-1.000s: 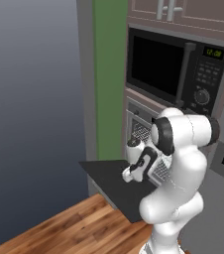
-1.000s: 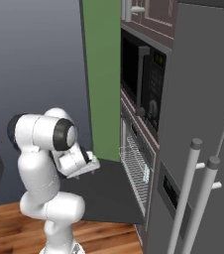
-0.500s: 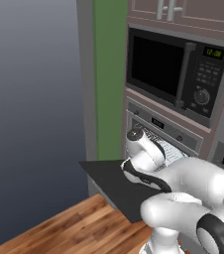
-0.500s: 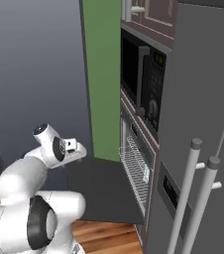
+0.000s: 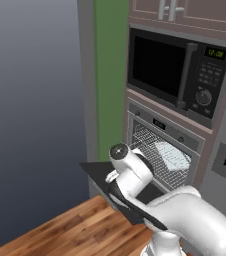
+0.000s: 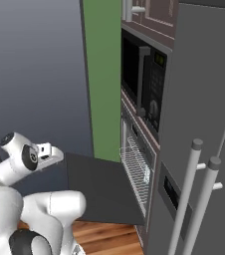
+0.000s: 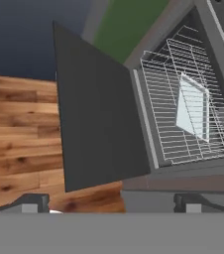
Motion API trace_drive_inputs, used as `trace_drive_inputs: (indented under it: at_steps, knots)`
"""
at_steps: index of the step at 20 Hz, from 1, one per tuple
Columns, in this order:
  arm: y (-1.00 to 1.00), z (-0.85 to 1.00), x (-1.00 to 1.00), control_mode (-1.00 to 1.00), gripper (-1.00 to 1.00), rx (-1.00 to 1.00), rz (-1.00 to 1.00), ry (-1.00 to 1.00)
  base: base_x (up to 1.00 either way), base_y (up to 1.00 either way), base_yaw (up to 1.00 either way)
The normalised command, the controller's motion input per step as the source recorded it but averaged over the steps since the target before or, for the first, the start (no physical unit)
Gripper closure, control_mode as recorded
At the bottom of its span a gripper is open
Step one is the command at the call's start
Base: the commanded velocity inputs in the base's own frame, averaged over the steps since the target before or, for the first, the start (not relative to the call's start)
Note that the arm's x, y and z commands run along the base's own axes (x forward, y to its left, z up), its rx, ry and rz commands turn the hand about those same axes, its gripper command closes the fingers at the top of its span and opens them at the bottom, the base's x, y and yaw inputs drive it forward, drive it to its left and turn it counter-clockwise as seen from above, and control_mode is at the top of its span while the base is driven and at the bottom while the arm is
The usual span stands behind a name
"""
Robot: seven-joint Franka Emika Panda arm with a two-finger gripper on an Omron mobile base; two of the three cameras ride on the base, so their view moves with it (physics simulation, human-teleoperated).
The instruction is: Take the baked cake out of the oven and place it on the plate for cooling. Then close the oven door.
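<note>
Gripper [image 7: 111, 201] spread wide, holding nothing. Just ahead of its tips lies the door [image 7: 96, 114], dropped flat and open. Beyond that – the oven [image 7: 183, 106], wire racks with a pale tray [image 7: 193, 106]; cake cannot be made out.

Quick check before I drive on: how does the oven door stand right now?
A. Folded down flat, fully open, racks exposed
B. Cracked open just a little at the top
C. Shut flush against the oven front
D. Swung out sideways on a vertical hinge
A: the oven door lies folded down and level in front of the oven, and the wire racks with the pale tray show behind it.
</note>
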Motion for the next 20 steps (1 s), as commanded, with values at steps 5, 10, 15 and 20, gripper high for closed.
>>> trace_drive_inputs:
  at_steps: [5, 10, 15, 20]
  knots:
    - [0.93, -0.12, 0.14, -1.00, -1.00, -0.22, -0.08, 0.08, 0.00, 0.00, 0.00]
    - [0.69, -0.13, 0.12, -1.00, -1.00, -0.20, -0.08, 0.13, 0.00, 0.00, 0.00]
    - [0.42, -0.42, 0.00, -1.00, -1.00, -0.21, -0.07, 0.04, 0.00, 0.00, 0.00]
    - [0.20, -0.60, 0.12, -1.00, -1.00, -0.21, -0.07, 0.00, 0.00, 0.00, 0.00]
